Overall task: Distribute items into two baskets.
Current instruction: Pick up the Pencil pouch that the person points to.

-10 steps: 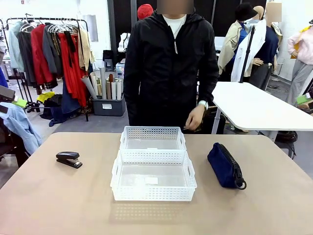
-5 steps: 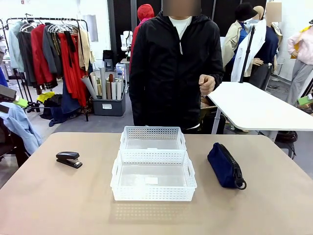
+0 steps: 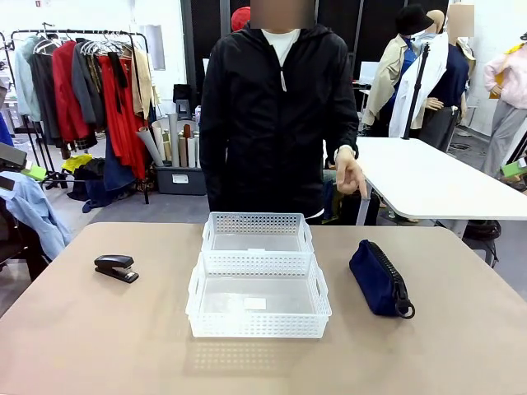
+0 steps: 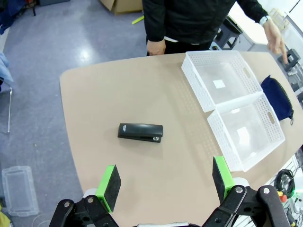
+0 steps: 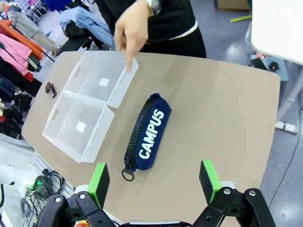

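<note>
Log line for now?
left gripper open; right gripper open; stapler, navy pouch on table; far basket, near basket empty; person's hand pointing

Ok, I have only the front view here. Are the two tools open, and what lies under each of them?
Observer: The left tool is open, above the table, with the stapler lying ahead of it.
Operator: And the right one?
Observer: The right tool is open too and holds nothing. The pouch lies on the table just ahead of it.
Operator: Is something printed on the pouch?
Observer: Yes, CAMPUS in white letters along its upper side. My view from the right wrist shows it clearly.
</note>
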Available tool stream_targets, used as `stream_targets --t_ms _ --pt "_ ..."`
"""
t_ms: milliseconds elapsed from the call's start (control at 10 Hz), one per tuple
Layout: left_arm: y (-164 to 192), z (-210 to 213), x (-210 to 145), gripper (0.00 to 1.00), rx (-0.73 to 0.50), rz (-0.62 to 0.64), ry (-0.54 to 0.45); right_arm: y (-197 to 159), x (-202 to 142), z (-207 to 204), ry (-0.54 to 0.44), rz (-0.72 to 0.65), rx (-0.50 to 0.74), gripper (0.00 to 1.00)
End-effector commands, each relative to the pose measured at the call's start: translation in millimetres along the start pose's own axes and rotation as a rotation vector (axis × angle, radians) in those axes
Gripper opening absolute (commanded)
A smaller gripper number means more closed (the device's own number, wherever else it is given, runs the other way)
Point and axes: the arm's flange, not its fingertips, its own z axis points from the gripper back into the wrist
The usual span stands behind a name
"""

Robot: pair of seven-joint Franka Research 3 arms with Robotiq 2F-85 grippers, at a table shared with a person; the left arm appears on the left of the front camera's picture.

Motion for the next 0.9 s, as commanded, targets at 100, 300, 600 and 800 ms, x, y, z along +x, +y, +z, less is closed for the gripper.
stream_targets --t_ms 100,300,600,800 --pt "0.5 -0.3 -0.2 1.00 -0.007 -0.003 0.000 -0.1 0.1 -1.3 -0.018 0.002 0.019 1.00" --pt "0.5 -0.3 -0.2 1.00 -0.007 -0.003 0.000 -0.1 0.1 -1.3 -0.018 0.002 0.019 1.00" --pt "0.5 -0.3 -0.2 1.00 -0.007 -0.003 0.000 -0.1 0.1 -1.3 -0.018 0.002 0.019 1.00" --pt "0.5 -0.3 -0.2 1.00 -0.007 -0.003 0.000 -0.1 0.1 -1.3 -0.018 0.002 0.019 1.00"
